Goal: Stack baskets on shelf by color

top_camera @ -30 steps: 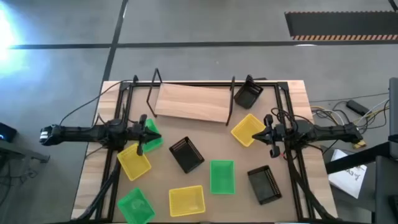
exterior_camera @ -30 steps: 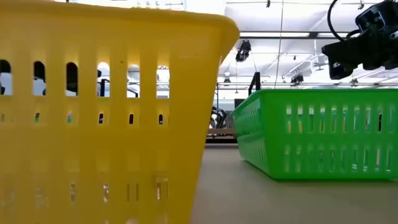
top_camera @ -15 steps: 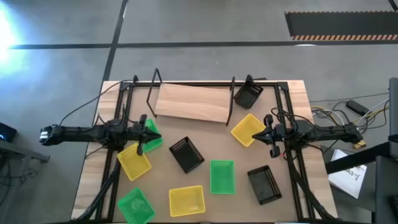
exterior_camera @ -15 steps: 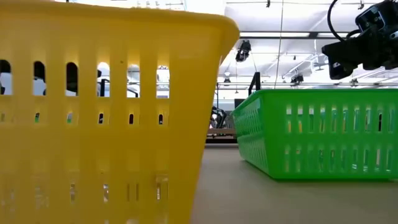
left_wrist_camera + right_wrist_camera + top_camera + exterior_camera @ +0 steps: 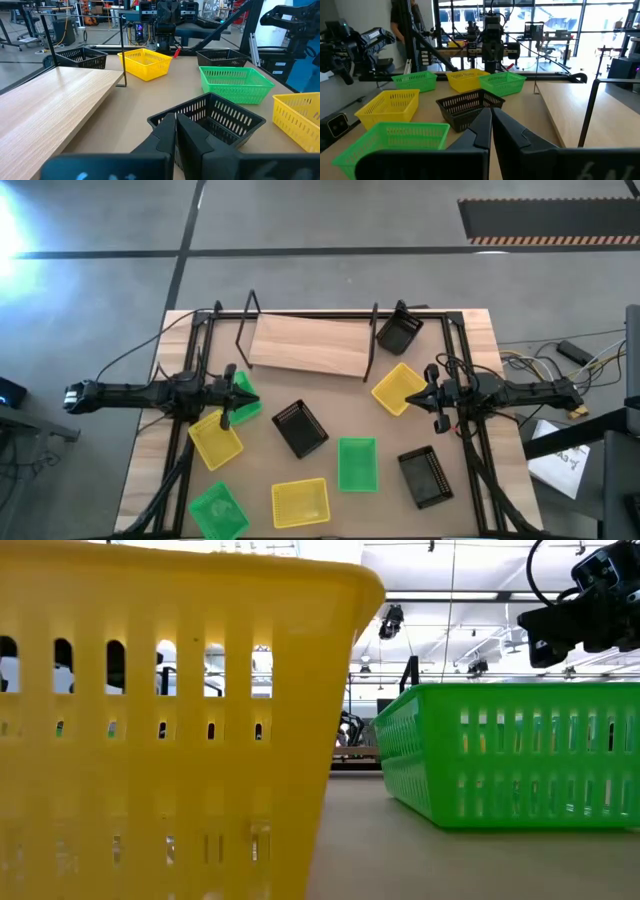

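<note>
Stillness across all views vs a sec ago: no arm, no basket has shifted, so nothing sorted yet, task basically at zero.

L to R in the high view: left gripper (image 5: 228, 393) hangs over the table's left side, fingers pressed together, holding nothing. Just beside/under it a green basket (image 5: 243, 397), and a yellow basket (image 5: 215, 439) near the front of that. Further front-left, a second green basket (image 5: 219, 509), then a yellow one at the front edge (image 5: 300, 502).

Mid table: black basket (image 5: 299, 427) sits alone, w/ a third green basket (image 5: 357, 464) to its right. Behind them the shelf (image 5: 310, 345) lies at the back centre, board bare, no basket on it. A black basket (image 5: 398, 332) stands just outside its right wire upright, on the table, not on the board.

Right side: yellow basket (image 5: 401, 388) touching or nearly under the right gripper (image 5: 435, 395), which is also closed tight and empty. Third black basket (image 5: 425, 476) front-right.

Left wrist view: closed fingers (image 5: 172, 135) aim at the mid black basket (image 5: 212, 117); right wrist view shows the same basket from the other side (image 5: 469, 103).

Meaning: all nine still loose, colours mixed. My read: both arms parked at start pose; the jaws need to open before any pick. Whichever goes first, shelf has room for three colour stacks.
</note>
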